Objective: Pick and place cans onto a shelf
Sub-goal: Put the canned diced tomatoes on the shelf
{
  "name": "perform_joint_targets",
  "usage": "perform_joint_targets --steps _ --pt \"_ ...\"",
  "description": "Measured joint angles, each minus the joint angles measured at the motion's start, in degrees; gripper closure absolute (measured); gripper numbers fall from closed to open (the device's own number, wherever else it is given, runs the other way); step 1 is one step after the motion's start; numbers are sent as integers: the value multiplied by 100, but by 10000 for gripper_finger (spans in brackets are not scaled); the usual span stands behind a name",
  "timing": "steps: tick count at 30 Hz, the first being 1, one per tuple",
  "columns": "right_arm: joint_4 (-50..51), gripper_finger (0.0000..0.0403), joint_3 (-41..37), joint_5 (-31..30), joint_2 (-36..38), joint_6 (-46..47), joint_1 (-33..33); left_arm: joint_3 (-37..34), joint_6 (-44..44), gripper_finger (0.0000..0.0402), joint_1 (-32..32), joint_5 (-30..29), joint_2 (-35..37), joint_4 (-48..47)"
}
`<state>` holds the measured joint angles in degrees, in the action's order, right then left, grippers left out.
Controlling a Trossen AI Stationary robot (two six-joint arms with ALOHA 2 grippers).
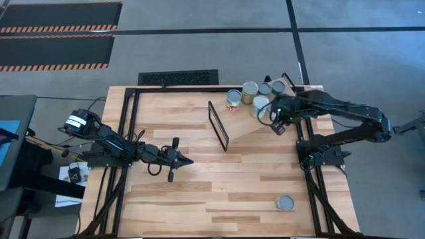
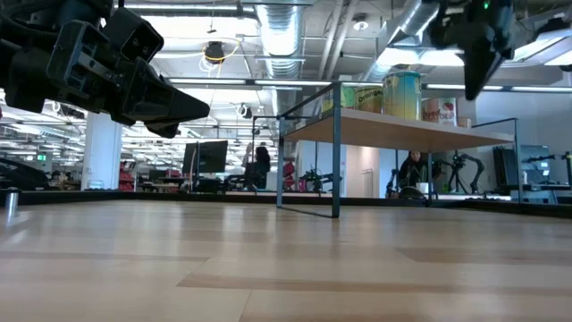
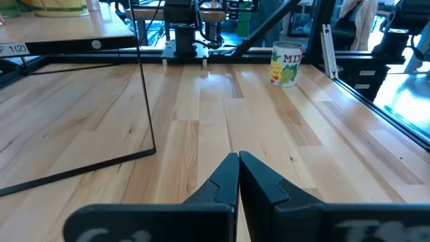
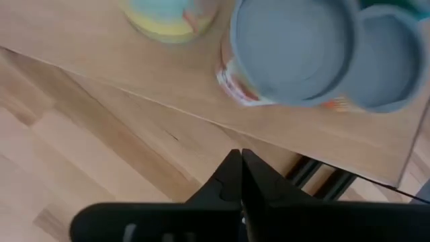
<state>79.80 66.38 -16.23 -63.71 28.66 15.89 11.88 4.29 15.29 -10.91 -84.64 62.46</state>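
High view: a planked wooden tabletop (image 1: 199,166) stands on a grey floor, with the light-wood shelf (image 1: 249,129) slanted across its far right part and a thin black frame (image 1: 218,125) at the shelf's left end. Five cans (image 1: 251,93) cluster on the shelf's far end, just beyond the right gripper (image 1: 277,125); a sixth, lone can (image 1: 285,202) stands on the tabletop well apart from the shelf, toward the near right corner. The right gripper hangs over the shelf's right edge with fingers together, holding nothing. The left gripper (image 1: 188,161) lies low over the tabletop, to the left of the shelf's frame.

Low view: seen level across the tabletop, the shelf (image 2: 402,131) is a raised board on thin black legs, carrying cans (image 2: 401,95) along its top. The right gripper (image 2: 476,76) points down just above the shelf's right part. The left arm (image 2: 98,63) fills the upper left, well apart from the shelf.

Left wrist view: the left gripper (image 3: 238,161) has its fingers pressed together and empty above the tabletop; the lone can (image 3: 285,64), yellow-labelled, stands far ahead, and the shelf's black frame (image 3: 144,94) rises to one side.

Right wrist view: the right gripper (image 4: 236,161) shows fingers closed on nothing, at the shelf's edge (image 4: 201,114); grey-topped cans (image 4: 295,47) stand on the shelf just beyond it
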Motion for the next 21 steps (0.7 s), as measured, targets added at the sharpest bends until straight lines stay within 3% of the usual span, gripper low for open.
perform_joint_targets --steps 6,21 --pt "-481 397 -415 -52 -25 -115 206 0 -2 401 0 2 0 -2" --pt "-1002 389 -423 -359 -27 -366 703 0 -42 401 0 -37 0 -2"
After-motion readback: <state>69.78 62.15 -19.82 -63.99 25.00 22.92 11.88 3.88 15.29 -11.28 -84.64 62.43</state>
